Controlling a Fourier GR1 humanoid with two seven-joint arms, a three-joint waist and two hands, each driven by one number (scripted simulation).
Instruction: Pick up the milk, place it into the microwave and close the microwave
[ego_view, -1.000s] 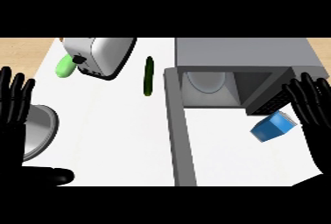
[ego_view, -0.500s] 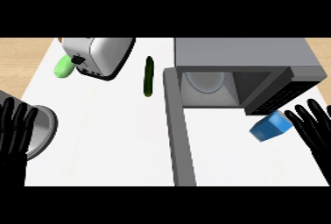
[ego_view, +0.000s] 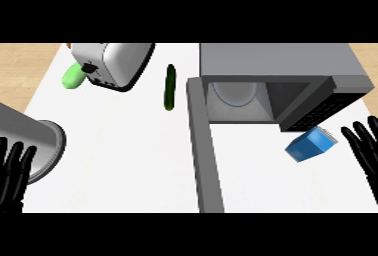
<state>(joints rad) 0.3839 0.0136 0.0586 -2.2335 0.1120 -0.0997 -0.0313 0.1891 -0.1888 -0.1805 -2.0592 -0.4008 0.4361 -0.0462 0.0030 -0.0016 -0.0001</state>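
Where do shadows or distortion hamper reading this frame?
Head view: even light, hardly any cast shadows on the white counter; the cavity of the open grey microwave darkens toward its right; the silver toaster leans outward with perspective; the blue milk carton is plainly lit, no glare.

White surface (ego_view: 125, 165), pale wood showing past its far corners. Toaster (ego_view: 111, 64), silver with a black base edge, far left, set at an angle. Light green rounded item (ego_view: 71, 77), just beside the toaster's left end. Cucumber (ego_view: 169, 87), dark green and slim, to the toaster's right, apart from it. Grey round metal vessel (ego_view: 44, 145), at the left edge, partly cut off.
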